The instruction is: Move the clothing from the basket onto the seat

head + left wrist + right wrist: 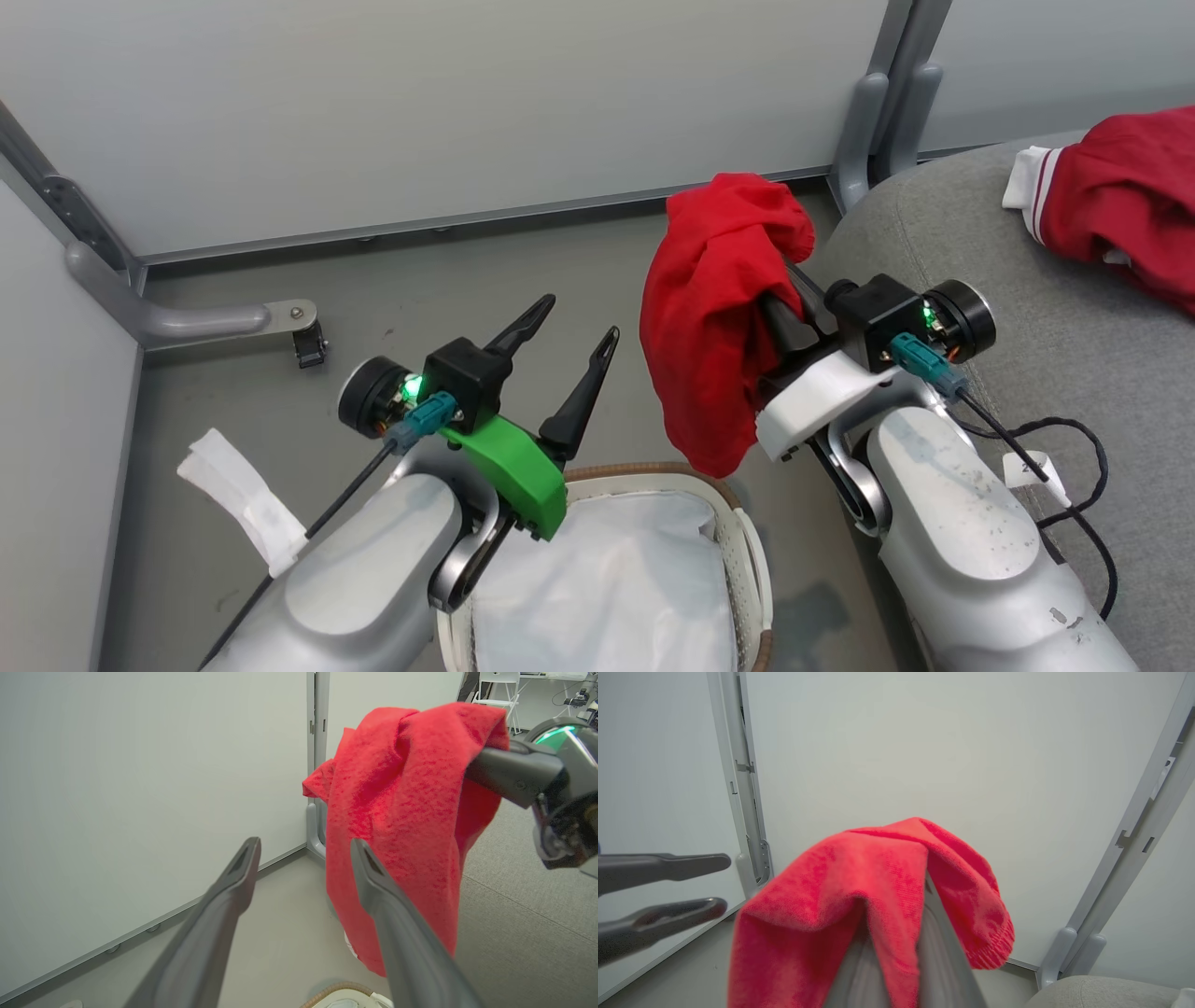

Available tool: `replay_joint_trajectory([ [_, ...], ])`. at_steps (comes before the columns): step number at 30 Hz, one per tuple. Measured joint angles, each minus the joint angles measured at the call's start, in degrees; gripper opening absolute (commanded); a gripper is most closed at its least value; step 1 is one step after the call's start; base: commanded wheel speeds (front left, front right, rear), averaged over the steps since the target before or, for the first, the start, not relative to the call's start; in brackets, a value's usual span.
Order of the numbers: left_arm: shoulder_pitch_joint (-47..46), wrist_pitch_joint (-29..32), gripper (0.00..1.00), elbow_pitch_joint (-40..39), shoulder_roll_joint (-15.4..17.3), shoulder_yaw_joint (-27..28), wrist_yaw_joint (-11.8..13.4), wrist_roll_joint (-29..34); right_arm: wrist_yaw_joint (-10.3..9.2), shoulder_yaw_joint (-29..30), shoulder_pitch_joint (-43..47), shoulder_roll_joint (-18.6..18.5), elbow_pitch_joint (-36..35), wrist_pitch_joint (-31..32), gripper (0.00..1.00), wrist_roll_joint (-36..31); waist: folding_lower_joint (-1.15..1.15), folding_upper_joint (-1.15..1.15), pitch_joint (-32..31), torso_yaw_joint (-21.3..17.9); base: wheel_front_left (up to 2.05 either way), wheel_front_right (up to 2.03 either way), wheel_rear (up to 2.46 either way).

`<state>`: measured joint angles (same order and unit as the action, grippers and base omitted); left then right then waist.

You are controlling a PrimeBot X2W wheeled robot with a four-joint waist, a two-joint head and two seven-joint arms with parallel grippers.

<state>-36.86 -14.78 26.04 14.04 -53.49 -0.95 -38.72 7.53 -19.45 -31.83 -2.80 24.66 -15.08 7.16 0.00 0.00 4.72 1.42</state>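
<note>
- While the seat takes up the right of the head view, one garment already lies on it: the striped top, red with a white cuff, at the far right corner.
- Black cable loops on the near part of the seat, beside the right arm.
- Basket stands on the floor at bottom centre, left of the seat and just under the left arm. What shows inside it is the white liner, crumpled.
- Plain red garment is off the floor and out of the basket, draped over the right gripper. It hangs between basket and seat, its lower end just above the basket's far rim; contact with the rim cannot be told.
- Right gripper: fingers closed together, pinching the plain red garment, tips buried in the cloth.
- Left gripper: fingers spread wide, holding nothing, over the basket's far rim and just beside the hanging cloth, not touching it.
</note>
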Motion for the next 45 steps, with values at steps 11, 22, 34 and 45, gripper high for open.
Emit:
replay_joint_trajectory([
  [11,8.0,-0.25,1.0,-1.11,-2.26,9.45,-0.07,6.01,0.0,4.78,1.88,0.02,-0.69,0.0,0.0,-0.71,0.0,0.0,1.15,-1.42,0.0,0.0,0.0],
  [22,9.35,-0.35,1.0,-2.26,-4.49,14.17,-2.31,12.0,0.0,10.0,2.16,-0.01,-2.48,0.0,0.0,-3.77,0.0,0.0,2.88,-7.57,0.0,0.0,0.0],
  [34,8.15,-0.33,1.0,-0.27,-5.93,14.74,-4.17,16.64,0.0,13.26,3.85,-0.07,-4.12,0.0,0.0,-3.54,0.0,0.0,6.59,-19.2,0.0,0.0,0.0],
  [45,6.24,-0.34,1.0,1.42,-6.62,14.04,-5.47,18.55,0.0,14.69,4.94,-0.07,-5.02,0.0,0.0,-2.38,0.0,0.0,11.75,-27.41,0.0,0.0,0.0],
])
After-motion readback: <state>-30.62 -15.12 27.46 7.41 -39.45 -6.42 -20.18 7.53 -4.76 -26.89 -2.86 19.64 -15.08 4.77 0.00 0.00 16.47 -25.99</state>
